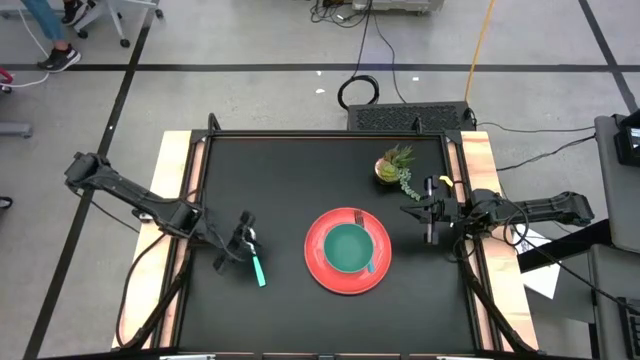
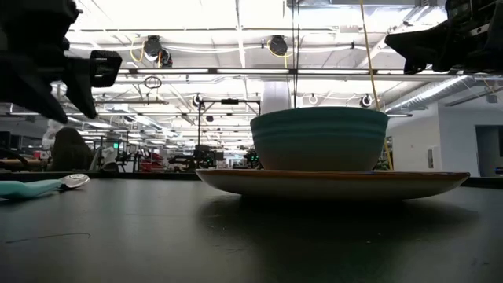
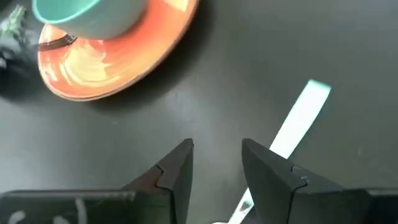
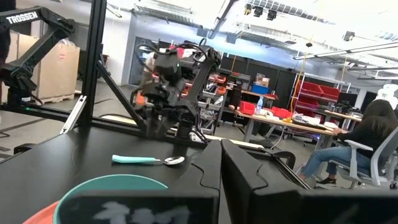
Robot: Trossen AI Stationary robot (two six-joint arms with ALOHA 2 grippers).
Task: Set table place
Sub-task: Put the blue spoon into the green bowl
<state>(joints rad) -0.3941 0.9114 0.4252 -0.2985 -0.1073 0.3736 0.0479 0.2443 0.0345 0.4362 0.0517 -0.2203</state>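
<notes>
Light, stiff and slick: a spoon [image 1: 256, 262] with a thin teal handle and small metal bowl, flat on the black table [image 1: 300, 180] well to the left of the red plate [image 1: 347, 252] carrying the teal bowl [image 1: 348, 247], probably best pinched across the handle near mid-length, low to the tabletop, since so slim a thing could skid or tip out. Left gripper [image 3: 216, 163] just above the spoon's metal end, fingers partly apart, gripping nothing visible. Right gripper [image 1: 428, 215] right of the plate, raised, fingers pressed together and empty.
</notes>
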